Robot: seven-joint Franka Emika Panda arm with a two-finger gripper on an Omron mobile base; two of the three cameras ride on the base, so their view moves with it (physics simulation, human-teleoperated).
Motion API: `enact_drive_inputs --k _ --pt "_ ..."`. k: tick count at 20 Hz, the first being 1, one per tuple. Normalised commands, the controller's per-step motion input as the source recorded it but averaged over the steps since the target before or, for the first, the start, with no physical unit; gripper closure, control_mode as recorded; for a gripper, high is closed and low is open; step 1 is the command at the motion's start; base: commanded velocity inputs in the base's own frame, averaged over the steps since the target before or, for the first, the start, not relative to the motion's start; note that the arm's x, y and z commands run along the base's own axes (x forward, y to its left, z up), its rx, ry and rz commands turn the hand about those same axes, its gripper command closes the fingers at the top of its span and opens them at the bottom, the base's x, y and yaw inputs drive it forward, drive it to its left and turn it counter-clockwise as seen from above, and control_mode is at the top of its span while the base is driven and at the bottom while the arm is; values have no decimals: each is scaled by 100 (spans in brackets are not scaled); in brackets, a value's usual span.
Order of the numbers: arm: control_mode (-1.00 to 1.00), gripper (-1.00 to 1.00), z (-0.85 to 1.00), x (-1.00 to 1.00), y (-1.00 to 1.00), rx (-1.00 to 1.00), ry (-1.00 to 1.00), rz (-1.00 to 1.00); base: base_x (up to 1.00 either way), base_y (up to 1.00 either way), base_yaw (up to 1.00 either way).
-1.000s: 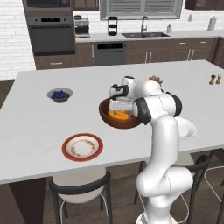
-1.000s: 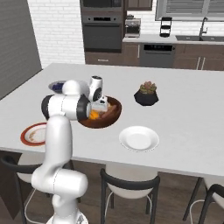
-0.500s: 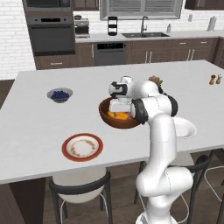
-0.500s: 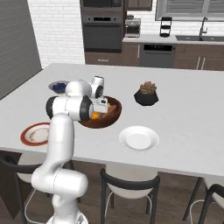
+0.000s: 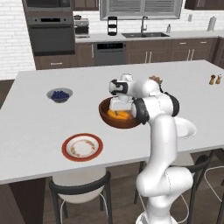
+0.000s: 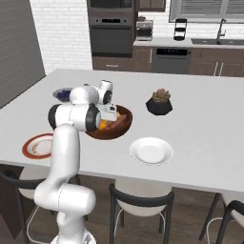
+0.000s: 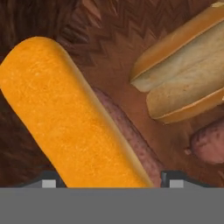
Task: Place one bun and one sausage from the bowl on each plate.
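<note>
The white arm reaches down into the dark wooden bowl [image 5: 118, 119] near the middle of the worktop [image 5: 30, 118], and the claw [image 5: 117, 111] is sunk low between the bowl's walls. From the left base view the orange top of a bun [image 5: 119, 115] shows inside the bowl just under the hand; from the right base view the arm's elbow covers much of the bowl [image 6: 118, 127] and only a sliver of orange is visible. The hand view gives what neither base camera can: an orange-crusted bun [image 7: 65, 118] lies diagonally between the two finger tips [image 7: 49, 180], on top of a brownish sausage [image 7: 131, 135], with a second, split bun [image 7: 188, 74] and the end of another sausage [image 7: 209, 142] beside it on the bowl's grain. The tips stand either side of the bun, but I cannot tell whether they press on it. The red-rimmed plate [image 5: 82, 147] sits near the front edge, bare. The plain white plate [image 6: 151, 151] shows fully in the right base view, also bare; in the left it is largely hidden by the arm.
</note>
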Motion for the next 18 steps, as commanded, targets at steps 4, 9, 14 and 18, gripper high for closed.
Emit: enact_drive_inputs --k 4,9,14,18 --pt "-100 100 46 -75 2 0 -23 0 0 0 0" --pt "-100 100 62 -77 13 0 -29 -1 0 0 0" --pt "-100 100 95 -63 40 0 -26 -3 0 0 0" --pt "-100 100 100 -65 59 1 -13 -7 0 0 0"
